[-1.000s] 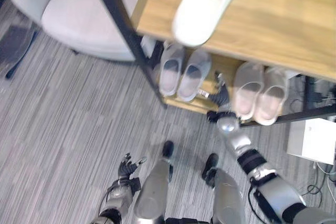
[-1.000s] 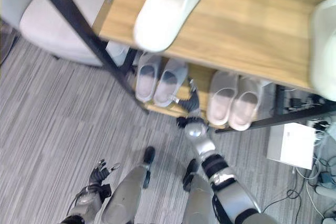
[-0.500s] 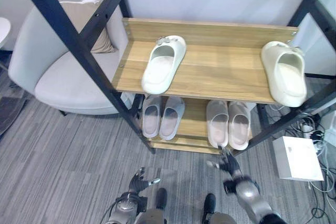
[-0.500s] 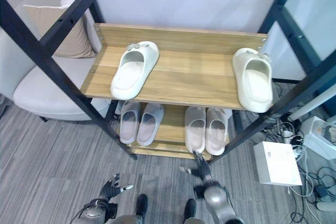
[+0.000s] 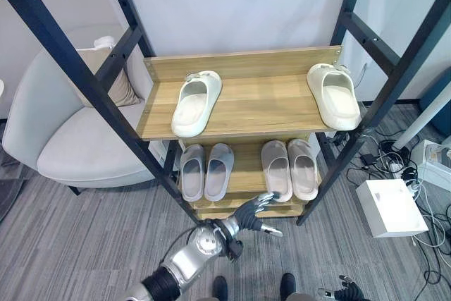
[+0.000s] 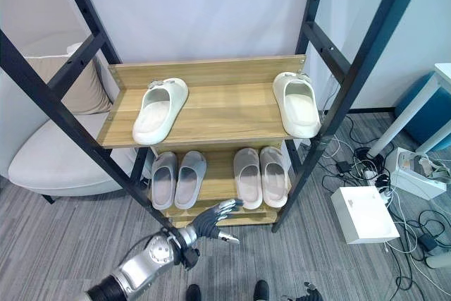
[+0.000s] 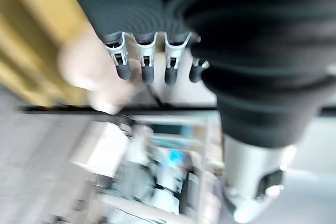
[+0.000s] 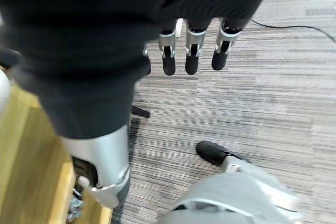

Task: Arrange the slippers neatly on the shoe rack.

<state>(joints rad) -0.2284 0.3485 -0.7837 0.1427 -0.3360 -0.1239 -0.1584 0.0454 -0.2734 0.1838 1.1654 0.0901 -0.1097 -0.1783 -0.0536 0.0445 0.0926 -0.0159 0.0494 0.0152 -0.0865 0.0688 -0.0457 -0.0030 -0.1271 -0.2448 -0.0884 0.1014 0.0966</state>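
- I am lifting my left hand point(image 5: 248, 211), fingers spread and holding nothing, by the rack point(image 5: 232, 114).
- It could be bumping the low slippers point(image 5: 289, 168) crooked.
- My right hand point(image 8: 191, 56) is hanging open, holding nothing.

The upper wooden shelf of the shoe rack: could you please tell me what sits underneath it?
Under the upper shelf, a lower shelf holds a grey pair and a pinkish pair; their toes are visible just below the upper board.

Bright, even; L wrist view blurred
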